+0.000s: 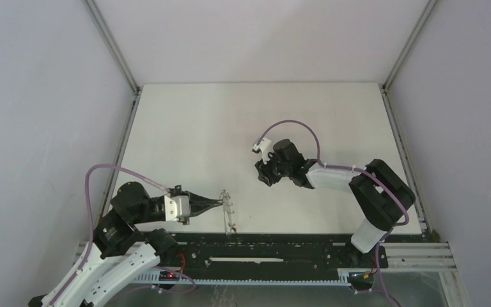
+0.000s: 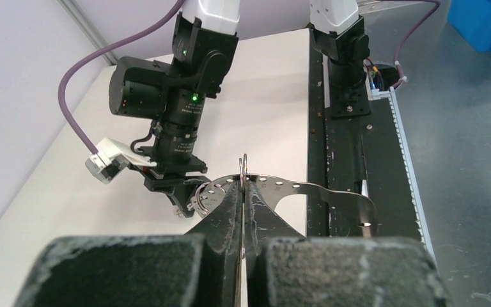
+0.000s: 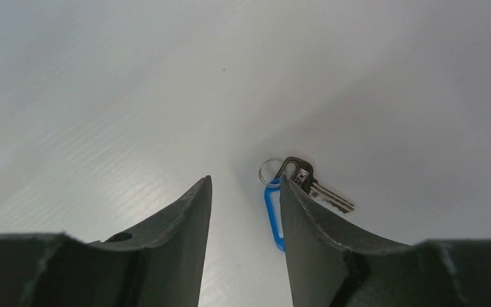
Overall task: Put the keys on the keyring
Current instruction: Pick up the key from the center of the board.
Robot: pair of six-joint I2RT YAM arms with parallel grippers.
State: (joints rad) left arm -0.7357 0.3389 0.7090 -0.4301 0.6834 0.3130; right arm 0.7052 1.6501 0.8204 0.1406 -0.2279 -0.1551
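Note:
A metal key (image 3: 323,192) with a blue plastic tag (image 3: 272,214) and a small split ring lies flat on the white table. It is at my right gripper (image 3: 245,183), partly behind the right finger (image 3: 307,217). That gripper is closing and points down at a slant with the split ring and part of the tag between its fingers. In the top view the right gripper (image 1: 265,174) hides the key. My left gripper (image 2: 243,182) is shut on a thin wire loop of the keyring (image 2: 294,186), a perforated metal band with small loops (image 2: 198,195). It holds the keyring (image 1: 230,214) near the table's front edge.
The black rail (image 1: 281,246) with the arm bases runs along the near edge of the white table (image 1: 198,128). Grey walls enclose the left, back and right sides. The right arm's wrist and camera (image 2: 179,121) hang a short way beyond the keyring.

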